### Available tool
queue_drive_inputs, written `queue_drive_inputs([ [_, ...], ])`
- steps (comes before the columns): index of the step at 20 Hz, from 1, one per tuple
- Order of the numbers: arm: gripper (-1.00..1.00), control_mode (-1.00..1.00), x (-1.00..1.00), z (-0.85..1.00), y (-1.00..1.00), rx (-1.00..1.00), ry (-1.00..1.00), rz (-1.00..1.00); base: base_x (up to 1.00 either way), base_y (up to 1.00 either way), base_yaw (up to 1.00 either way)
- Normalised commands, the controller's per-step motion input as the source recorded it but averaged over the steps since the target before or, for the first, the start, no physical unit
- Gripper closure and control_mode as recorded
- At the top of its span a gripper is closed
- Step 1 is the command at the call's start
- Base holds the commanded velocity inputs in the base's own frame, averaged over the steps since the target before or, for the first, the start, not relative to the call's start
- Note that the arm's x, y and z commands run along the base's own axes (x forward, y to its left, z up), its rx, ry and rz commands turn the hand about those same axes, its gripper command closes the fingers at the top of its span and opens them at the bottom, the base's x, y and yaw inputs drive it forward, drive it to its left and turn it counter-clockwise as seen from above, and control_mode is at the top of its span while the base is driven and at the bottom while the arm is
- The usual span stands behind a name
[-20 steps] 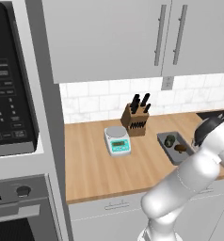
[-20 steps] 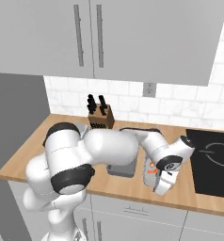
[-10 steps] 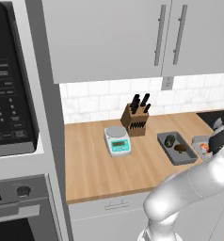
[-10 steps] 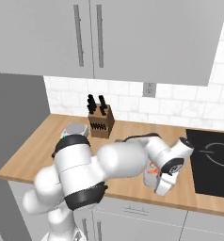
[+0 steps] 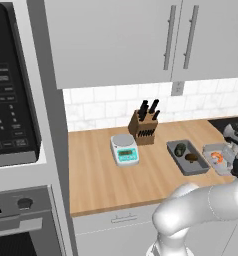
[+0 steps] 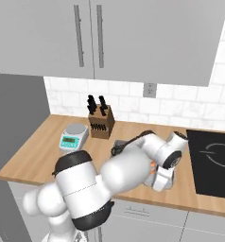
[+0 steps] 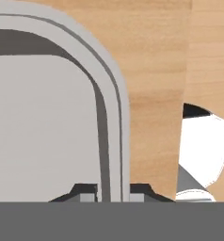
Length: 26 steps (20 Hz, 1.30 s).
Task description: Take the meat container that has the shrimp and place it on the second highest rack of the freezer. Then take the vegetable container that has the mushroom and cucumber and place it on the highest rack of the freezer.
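Item: my fingers. Two small dark tips, set narrow, one on each side of the rim wall of the meat container. The rim runs straight up between the two tips; both sit right against it, so I count them as closed on that wall.

Item: meat container. Pale grey shallow tray on the wood surface. In the hand view its floor spreads to one side of my fingers and its rounded corner curves away beyond them; bare wood lies on the other side. In the left base view the same tray lies at the right end of the surface, under my wrist.

Item: shrimp. Small curled orange piece inside the meat container, just beyond my fingers as seen in the left base view. A bit of orange also shows beside my hand in the right base view.

Item: vegetable tray. Darker grey, just beside the meat container, on the side away from my fingers. Holds the cucumber, dark green, and the mushroom, brown, close to each other.

Item: kitchen scale. Well apart from my fingers, past the vegetable tray.

Item: knife block. Behind the scale, near the tiled wall.

Item: black cooktop. Flush in the surface, near my fingers on the side opposite the trays.
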Motion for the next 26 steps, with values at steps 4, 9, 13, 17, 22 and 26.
queue_drive_inputs([
  [4,1.0,-1.0,-0.73,0.51,0.17,0.0,-0.09,0.01,0.0,0.0,0.0],
  [9,1.0,-1.0,-0.89,1.0,0.07,0.0,-0.24,0.0,0.0,0.0,0.0],
  [13,1.0,-1.0,-0.52,0.98,0.5,-0.01,-0.3,0.0,0.0,0.0,0.0],
  [17,1.0,-1.0,-0.13,0.82,0.99,-0.03,-0.29,0.0,0.0,0.0,0.0],
  [22,1.0,-1.0,0.0,0.7,1.0,-0.13,-0.17,0.01,0.0,0.0,0.0],
  [26,1.0,-1.0,0.01,0.62,1.0,-0.12,-0.01,0.03,0.0,0.0,0.0],
])
